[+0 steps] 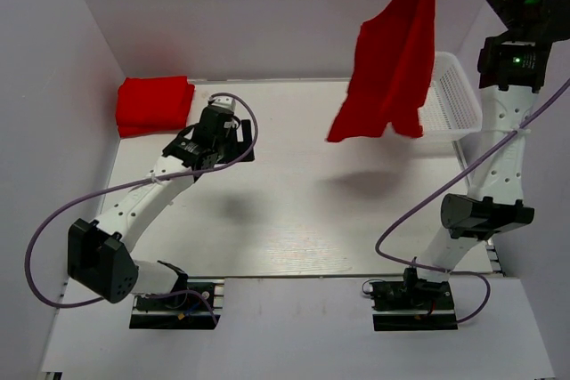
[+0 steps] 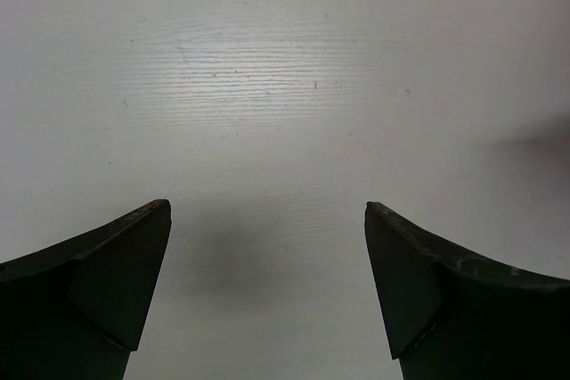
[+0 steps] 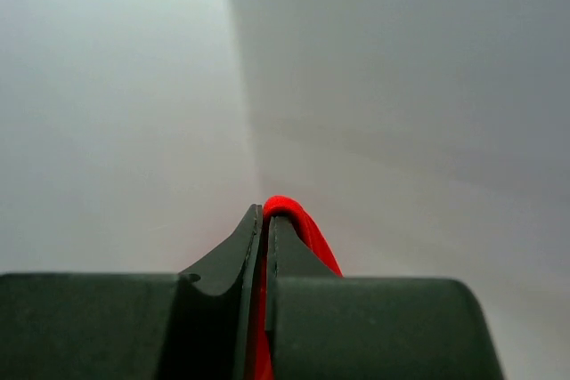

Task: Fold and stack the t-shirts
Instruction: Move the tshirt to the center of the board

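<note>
At the far left corner of the white wood-grain table (image 1: 312, 220), against the back wall, lies a bright red soft-cloth t-shirt pile (image 1: 154, 104), folded into a flat rectangle. Its long axis runs left to right along the wall, and how many shirts it holds cannot be told. Just to its right, the left gripper (image 2: 267, 220) points down at a slant over bare tabletop. Its two dark fingers (image 2: 116, 264) are spread wide apart, with nothing between them and not touching the pile. Further right, a second bright red short-sleeved t-shirt (image 1: 387, 68) hangs unfolded in the air above the far right part of the table. It dangles lengthwise: its long axis runs from the pinched top at the upper right down to a loose lower edge that drifts to the lower left, well clear of the surface, with a faint grey shadow (image 1: 356, 186) on the table below it. The right gripper (image 3: 264, 215) is raised high at the top right, its fingers pressed together on a small fold of this red cloth that bulges out beside the tips. Behind the hanging shirt's right edge, a white plastic mesh basket (image 1: 454, 100) stands at the far right of the table, partly covered by the cloth.
</note>
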Robot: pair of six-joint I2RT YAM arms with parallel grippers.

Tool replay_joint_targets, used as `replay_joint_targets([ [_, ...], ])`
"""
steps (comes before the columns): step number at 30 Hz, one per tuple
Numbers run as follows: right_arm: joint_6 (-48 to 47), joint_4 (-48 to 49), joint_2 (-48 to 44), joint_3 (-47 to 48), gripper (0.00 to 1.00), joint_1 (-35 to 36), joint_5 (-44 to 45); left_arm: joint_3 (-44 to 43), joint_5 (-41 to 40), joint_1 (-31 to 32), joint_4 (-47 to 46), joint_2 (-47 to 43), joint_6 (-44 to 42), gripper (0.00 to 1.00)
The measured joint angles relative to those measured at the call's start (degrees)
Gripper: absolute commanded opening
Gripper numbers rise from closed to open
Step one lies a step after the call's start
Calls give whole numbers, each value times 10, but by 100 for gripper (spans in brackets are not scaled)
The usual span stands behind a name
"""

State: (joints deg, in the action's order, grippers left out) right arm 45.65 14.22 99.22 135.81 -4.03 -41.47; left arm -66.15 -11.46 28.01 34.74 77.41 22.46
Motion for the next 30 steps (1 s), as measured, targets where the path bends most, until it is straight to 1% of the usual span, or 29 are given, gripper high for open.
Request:
replay_joint_targets([
  [5,81,69,14,9,0,48,-47,0,-21,-5,15,-25,11,100],
  [13,111,89,60,0,0,153,-104,0,-47,-10,44,-49,31,100],
  [14,111,94,63,-18,0,165,-109,0,-51,-11,48,-52,36,100],
  [17,103,111,41,-144,0,199,-133,0,-64,-11,58,-63,47,100],
  [20,50,95,2,-315,0,220,-134,1,-72,-11,65,-75,56,100],
  [21,14,82,-15,-386,0,224,-118,1,-75,-11,70,-79,59,100],
  [24,-87,13,-57,-557,0,231,-65,2,-82,-12,82,-85,68,100],
  [27,-162,-43,-77,-692,6,240,-4,10,-86,-12,88,-86,74,100],
  [28,-179,-51,-77,-726,20,244,12,12,-87,-12,92,-84,74,100],
  [30,-213,-78,-79,-787,37,252,41,12,-87,-12,100,-79,74,100],
])
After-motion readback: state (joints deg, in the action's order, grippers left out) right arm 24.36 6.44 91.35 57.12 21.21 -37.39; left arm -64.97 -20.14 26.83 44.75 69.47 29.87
